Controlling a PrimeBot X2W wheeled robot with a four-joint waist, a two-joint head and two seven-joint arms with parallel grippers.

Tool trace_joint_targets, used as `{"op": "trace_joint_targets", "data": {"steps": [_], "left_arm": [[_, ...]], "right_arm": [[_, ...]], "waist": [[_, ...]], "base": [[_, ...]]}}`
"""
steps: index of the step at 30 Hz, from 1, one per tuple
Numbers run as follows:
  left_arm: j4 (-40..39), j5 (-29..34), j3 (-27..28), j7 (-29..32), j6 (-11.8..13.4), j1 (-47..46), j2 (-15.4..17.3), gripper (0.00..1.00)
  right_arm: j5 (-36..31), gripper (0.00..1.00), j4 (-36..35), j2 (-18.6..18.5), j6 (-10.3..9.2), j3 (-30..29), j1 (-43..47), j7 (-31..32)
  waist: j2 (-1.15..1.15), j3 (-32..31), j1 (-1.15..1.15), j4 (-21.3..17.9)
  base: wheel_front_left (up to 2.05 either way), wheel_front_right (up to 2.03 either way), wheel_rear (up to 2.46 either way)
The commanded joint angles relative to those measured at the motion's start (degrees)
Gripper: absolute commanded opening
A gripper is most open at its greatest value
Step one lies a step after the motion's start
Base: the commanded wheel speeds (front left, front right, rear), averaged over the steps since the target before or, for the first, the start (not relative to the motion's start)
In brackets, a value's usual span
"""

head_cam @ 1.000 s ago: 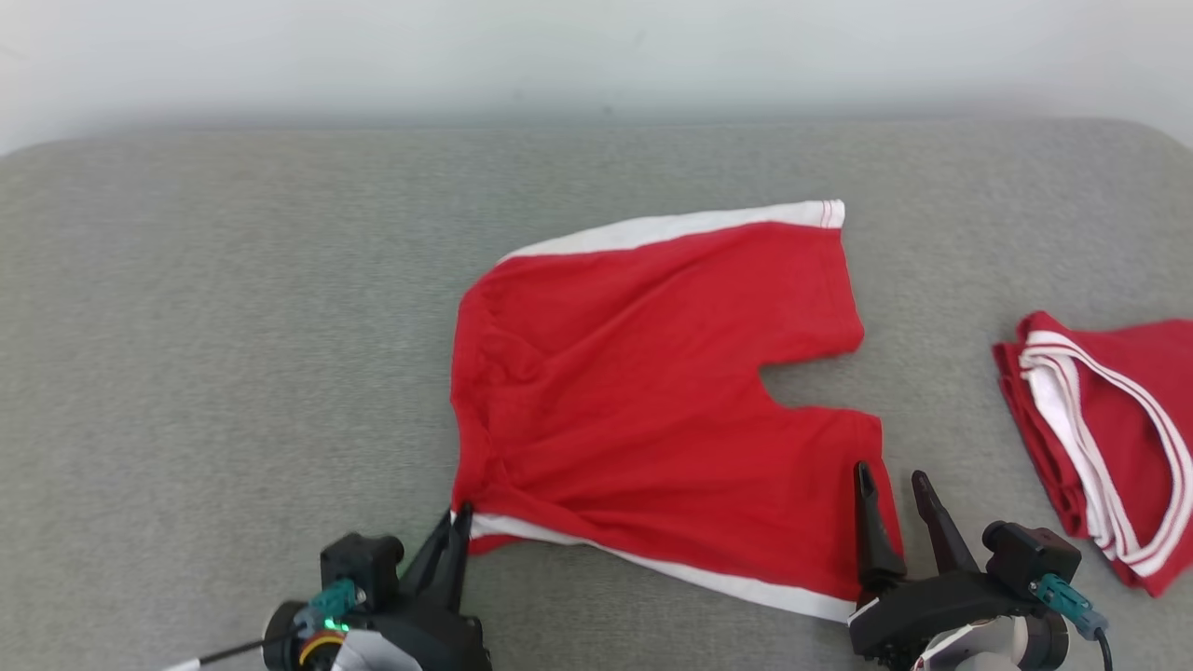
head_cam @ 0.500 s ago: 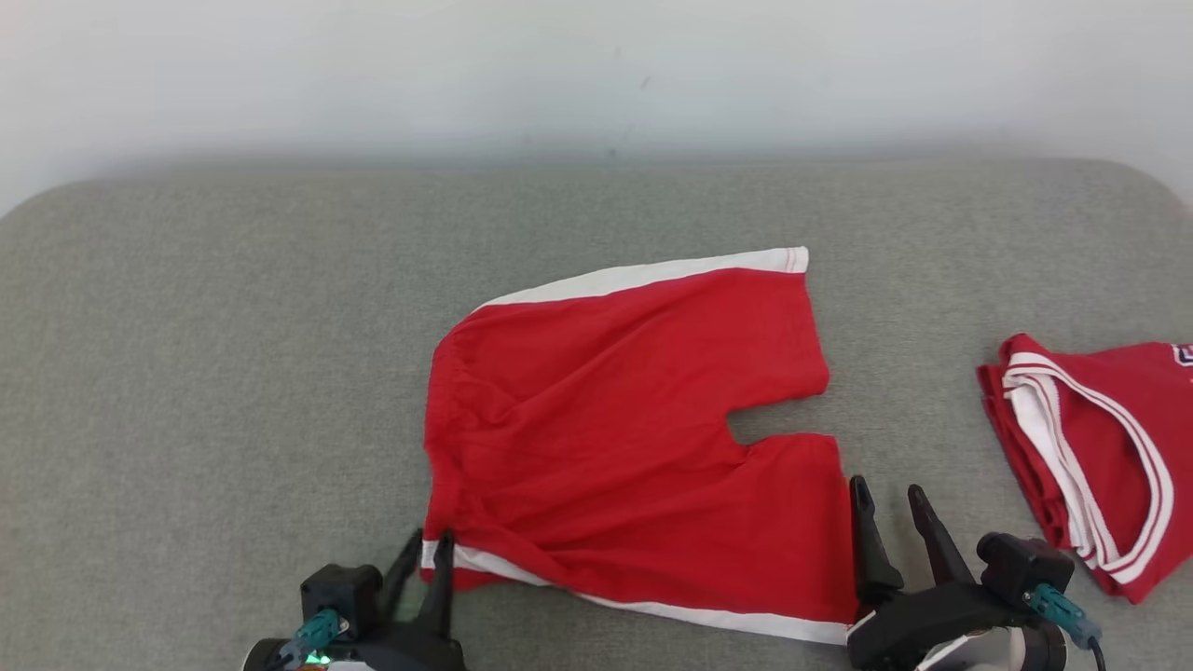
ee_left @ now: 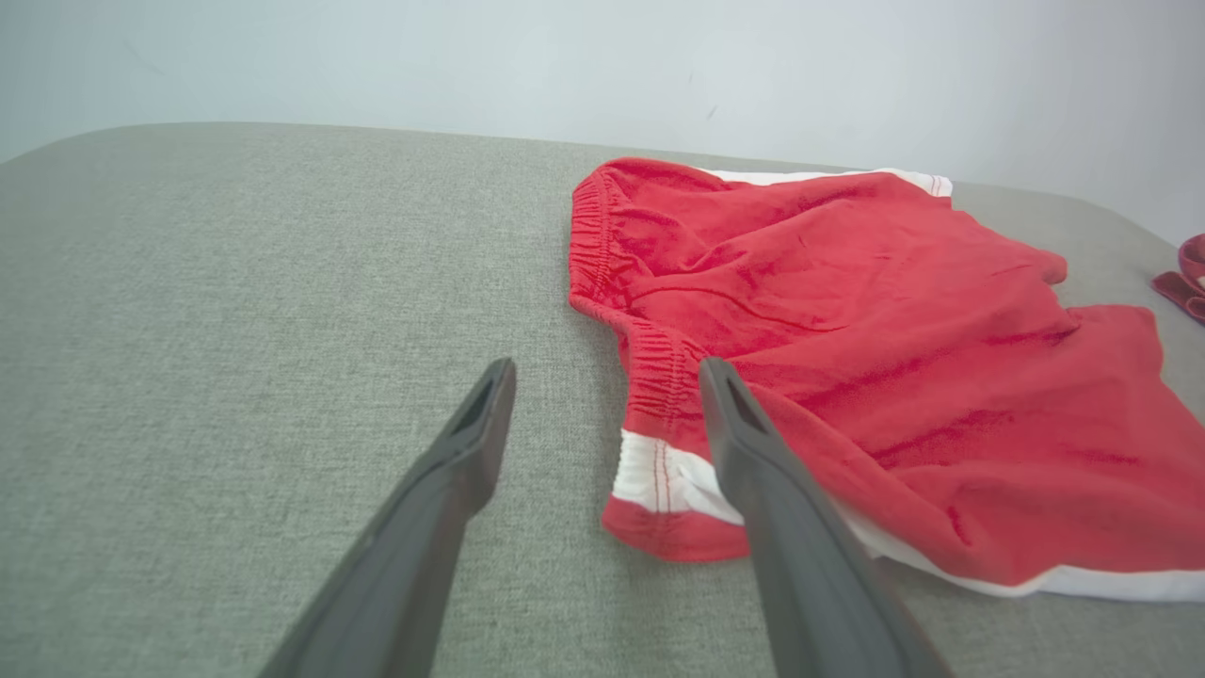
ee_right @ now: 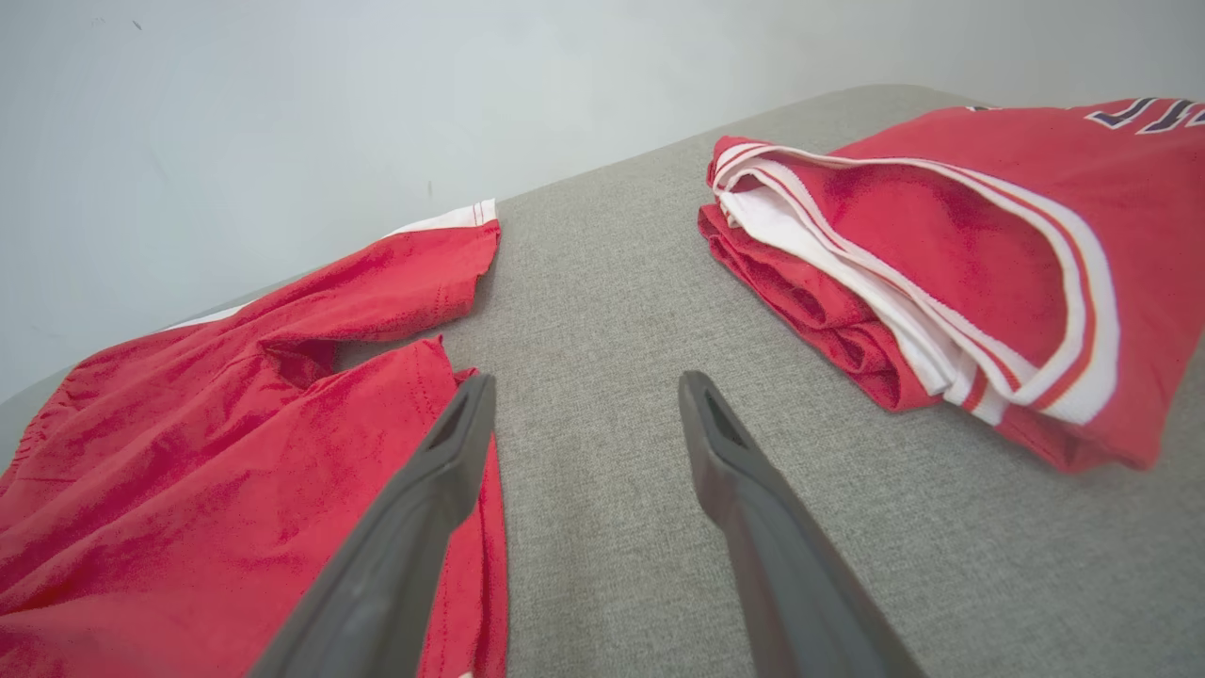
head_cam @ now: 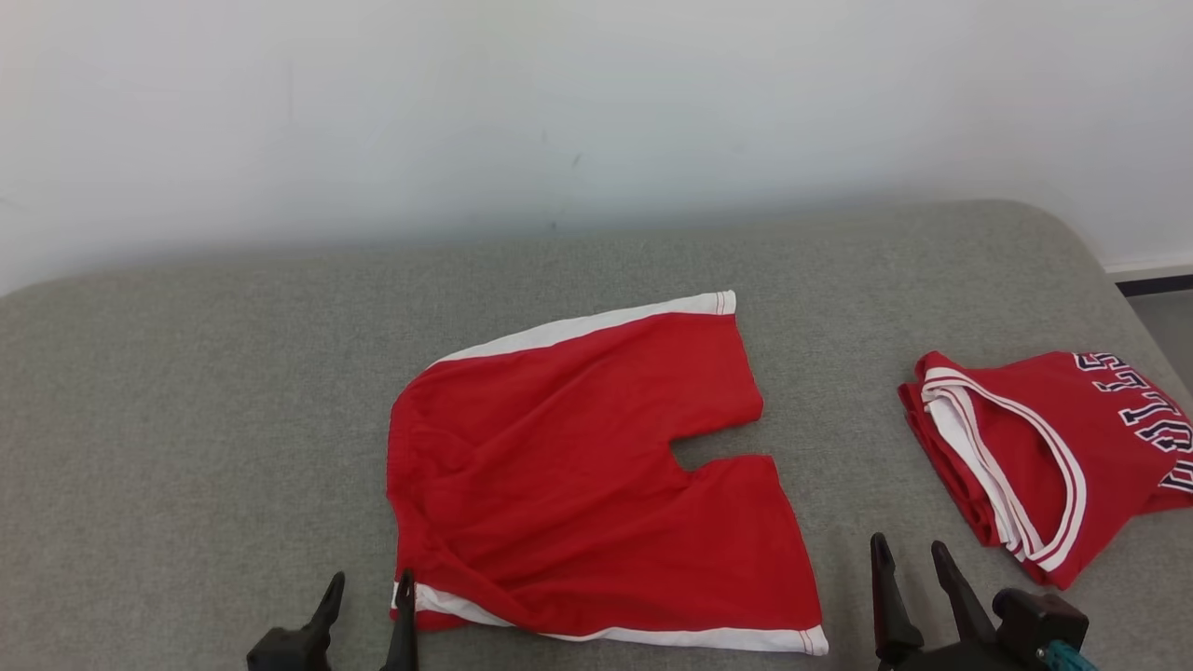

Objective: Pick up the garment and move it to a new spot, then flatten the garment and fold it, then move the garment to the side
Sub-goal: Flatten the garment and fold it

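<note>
My left tool (ee_left: 607, 377) has its jaws wide with nothing between them, low at the near-left corner of the red cotton shorts with white side stripes (head_cam: 578, 466). Its right-hand finger overlaps that corner in the wrist view, and I cannot tell whether it touches the cloth. My right tool (head_cam: 906, 550) is just as wide and empty. It sits just beside the near-right hem, in the gap between the shorts and a folded red jersey with white trim and dark lettering (head_cam: 1025, 447).

The shorts lie spread near the middle of the worktop, elastic waistband (ee_left: 602, 235) to the left and legs to the right. They are not flat. The turned-over corner (ee_left: 668, 490) at near left is doubled on itself, and creases fan out from it across the near leg. If I fold now, I judge those creases get pressed in and the edges will not line up. If the left tool lifts away carelessly, its finger could catch that corner and bunch it worse. On the right, a wide sweep could nudge the jersey, and setting the shorts aside that way risks landing them on it.

The grey fabric-covered worktop (head_cam: 186, 419) has rounded far corners and a weave that probably grips cloth, so sliding may ruck the shorts. A plain pale wall (head_cam: 559, 93) stands behind, and a strip of floor (head_cam: 1170, 326) shows at far right.
</note>
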Motion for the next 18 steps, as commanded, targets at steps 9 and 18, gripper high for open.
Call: {"op": "trace_joint_targets", "data": {"steps": [9,18], "left_arm": [[-7.52,6.62,6.39,-0.18,-1.34,8.83,-1.37,1.00],[-11.20,10.72,10.90,-0.18,-2.33,12.39,-2.72,1.00]], "right_arm": [[-2.26,1.00,-2.03,0.07,-0.16,0.35,3.91,0.02],[-7.11,1.00,-7.95,0.05,-0.16,3.39,5.64,0.02]], "waist": [[0.00,-2.89,0.01,-0.61],[0.00,-4.26,0.01,-0.31]], "base": [[0.00,0.00,0.00],[0.00,0.00,0.00]]}}
